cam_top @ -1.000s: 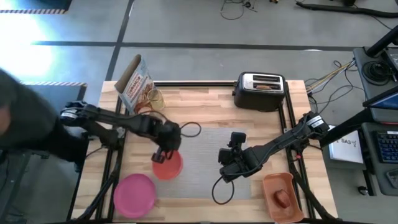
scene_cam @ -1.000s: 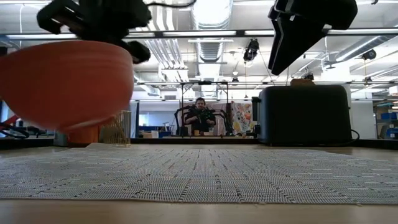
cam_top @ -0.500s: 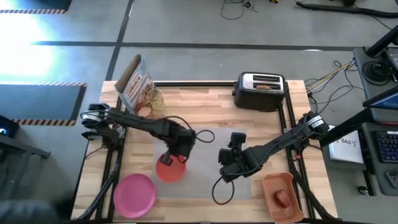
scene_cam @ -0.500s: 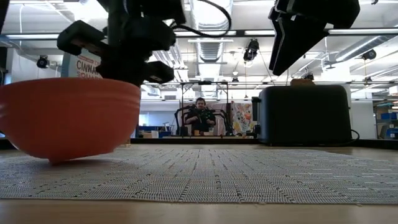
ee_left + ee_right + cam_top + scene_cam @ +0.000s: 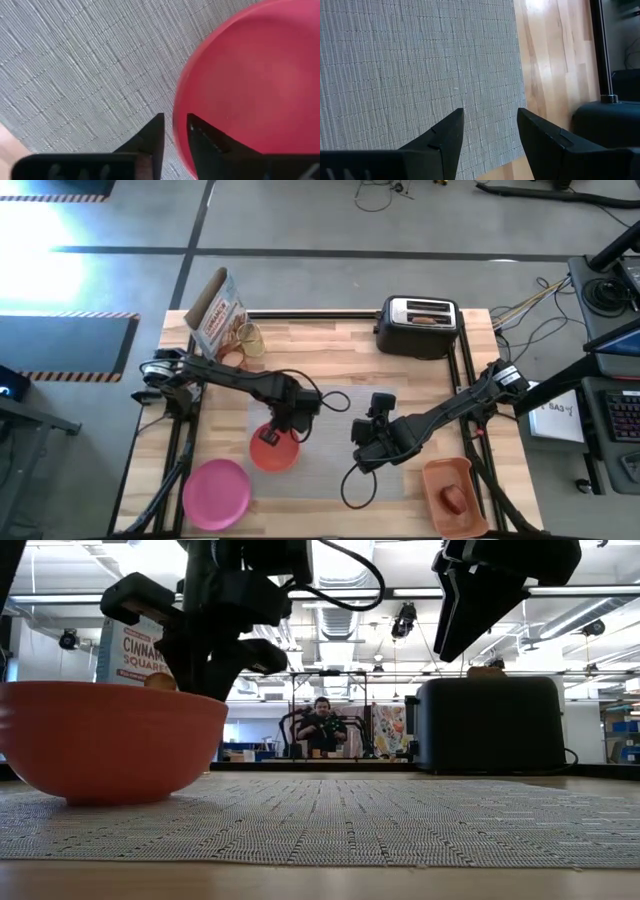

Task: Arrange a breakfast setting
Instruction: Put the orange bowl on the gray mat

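One piece of the setting looks placed so far — the red-orange bowl (image 5: 272, 450) sits flat on the grey mat (image 5: 330, 470), with the left gripper (image 5: 173, 131) opening around its rim, one finger inside the wall and one outside. By my reading that leaves most of the job: the pink plate (image 5: 216, 492) lies off the mat on bare wood, well away from either gripper, the apple (image 5: 455, 498) rests in the orange tray (image 5: 440, 477), the toast (image 5: 426, 319) is in the toaster (image 5: 417, 328), and the clear cup (image 5: 248, 338) stands beside a cereal box (image 5: 217, 317); I cannot find the spoon. The right gripper (image 5: 487, 131) hangs over bare mat, fingers apart and holding nothing. Only the low view shows the bowl's base touching the weave — the left wrist view alone shows the fingers straddling the rim
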You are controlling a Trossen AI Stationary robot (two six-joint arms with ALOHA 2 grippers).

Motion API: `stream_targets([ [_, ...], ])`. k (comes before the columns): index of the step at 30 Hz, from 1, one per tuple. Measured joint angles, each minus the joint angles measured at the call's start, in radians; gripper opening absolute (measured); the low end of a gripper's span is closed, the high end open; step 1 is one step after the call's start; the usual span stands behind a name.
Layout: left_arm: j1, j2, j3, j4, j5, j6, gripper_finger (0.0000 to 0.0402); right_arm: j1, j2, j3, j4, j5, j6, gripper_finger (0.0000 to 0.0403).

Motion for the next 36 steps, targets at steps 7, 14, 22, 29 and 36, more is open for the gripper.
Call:
stream_targets([
  [7,0.000,-0.002,0.023,-0.027,-0.023,0.020,0.0101,0.001,0.000,0.000,-0.011,0.002,0.012,0.0176],
  [14,0.000,-0.003,0.004,-0.053,-0.022,-0.004,0.0103,0.003,0.000,0.000,-0.010,0.010,0.022,0.0176],
  [22,0.003,-0.001,-0.004,0.018,0.000,0.055,0.0103,0.003,0.000,0.000,-0.011,0.010,0.011,0.0176],
  [29,0.003,-0.001,-0.043,0.100,0.041,0.056,0.0102,0.001,0.000,0.000,0.009,0.010,0.009,0.0176],
  [36,0.003,0.001,-0.064,0.127,0.067,0.042,0.0080,0.001,0.000,0.000,0.030,0.010,0.008,0.0176],
])
